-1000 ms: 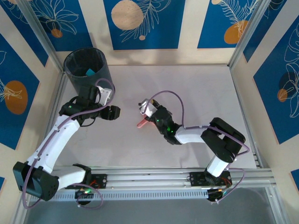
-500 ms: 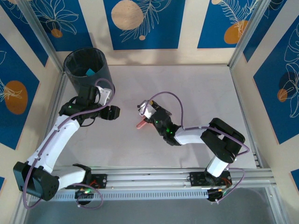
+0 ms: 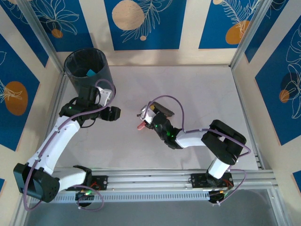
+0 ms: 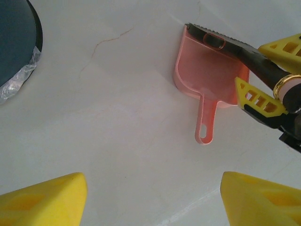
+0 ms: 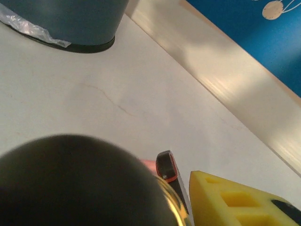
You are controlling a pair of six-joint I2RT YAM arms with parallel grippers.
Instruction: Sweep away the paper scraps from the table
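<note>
Bin (image 3: pixel 87 70): upper left of the top view, upright on the table (image 3: pixel 197 89).
Paper scraps (image 3: pixel 90 72): one teal piece, inside the bin.
Left gripper (image 3: pixel 114 114): left of centre, fingers spread wide, empty.
Dustpan (image 4: pixel 207 70): centre, flat on the table.
Right gripper (image 4: pixel 251 63): opening around the brush (image 4: pixel 211 37), at the dustpan's mouth.

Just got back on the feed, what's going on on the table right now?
The right gripper is opening its jaws around the brush, whose dark head sits at the mouth of the pink dustpan. The dustpan lies flat on the table. The left gripper hangs open with nothing in it, close to the dark bin and facing the dustpan. A teal scrap lies in the bin.
</note>
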